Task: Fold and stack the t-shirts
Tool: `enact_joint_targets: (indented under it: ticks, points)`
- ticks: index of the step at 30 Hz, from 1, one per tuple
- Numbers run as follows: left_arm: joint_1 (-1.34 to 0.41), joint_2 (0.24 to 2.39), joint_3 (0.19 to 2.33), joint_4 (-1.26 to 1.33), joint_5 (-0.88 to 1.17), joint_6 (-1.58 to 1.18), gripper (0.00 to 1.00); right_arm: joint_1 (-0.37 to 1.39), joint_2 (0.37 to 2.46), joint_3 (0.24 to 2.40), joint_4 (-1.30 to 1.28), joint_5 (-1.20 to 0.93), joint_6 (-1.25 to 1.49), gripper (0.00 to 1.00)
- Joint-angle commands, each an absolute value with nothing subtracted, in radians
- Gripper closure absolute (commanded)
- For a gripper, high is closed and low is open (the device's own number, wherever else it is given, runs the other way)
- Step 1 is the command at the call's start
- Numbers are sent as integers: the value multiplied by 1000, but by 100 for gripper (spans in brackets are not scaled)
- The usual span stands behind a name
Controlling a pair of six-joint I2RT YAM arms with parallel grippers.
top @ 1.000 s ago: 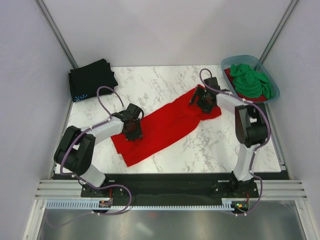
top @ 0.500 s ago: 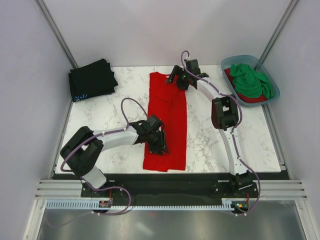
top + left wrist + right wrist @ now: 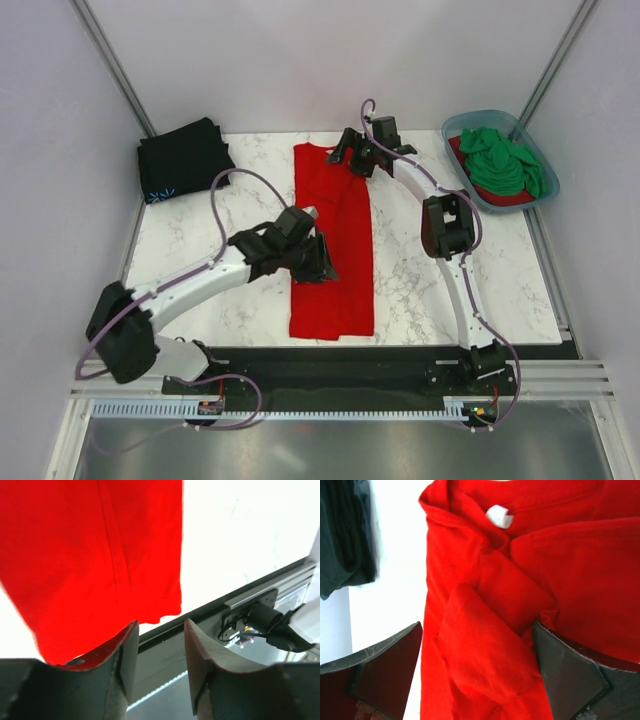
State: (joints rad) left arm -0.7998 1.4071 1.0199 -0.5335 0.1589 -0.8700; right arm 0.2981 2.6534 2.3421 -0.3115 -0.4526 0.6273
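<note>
Pulling back from the hem (image 3: 150,615), the left end effector (image 3: 160,625) is hovering half-open, empty, over the red t-shirt (image 3: 350,250) lying lengthwise-folded on the counter (image 3: 420,270) (cross-folds likely remaining). Beyond, the right end effector (image 3: 476,626) is gaping empty above the collar (image 3: 490,505); the black t-shirt (image 3: 183,158) is sitting folded, the green t-shirt (image 3: 505,162) waiting in its tub (image 3: 455,125).

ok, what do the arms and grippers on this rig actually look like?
White links with black joints on both the left arm and the right arm. A thin purple cable loops along each. The left gripper and right gripper have dark, wedge-shaped fingers. No markings visible.
</note>
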Motion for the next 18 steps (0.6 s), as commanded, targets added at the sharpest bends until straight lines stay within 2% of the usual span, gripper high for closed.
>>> enact_joint_targets:
  ticks: [1, 4, 7, 8, 10, 12, 18]
  points:
    - [-802, 1258, 1005, -594, 13, -776, 50, 299, 2493, 2376, -308, -496, 586, 2]
    - [-799, 1137, 912, -586, -43, -775, 36, 299, 2293, 2269, -305, -482, 563, 2]
    - [-798, 991, 804, -578, -99, -807, 11, 310, 2116, 2029, -322, -381, 503, 2]
    - [-798, 958, 775, -557, -109, -810, 1, 320, 1982, 1952, -354, -318, 480, 2]
    - [-796, 885, 705, -557, -138, -827, 0, 363, 1787, 1713, -386, -130, 440, 2]
    - [-795, 853, 666, -558, -129, -844, 0, 385, 1677, 1480, -452, -49, 483, 2]
    - [-795, 848, 557, -534, -55, -871, 9, 509, 1219, 826, -479, -6, 681, 2]
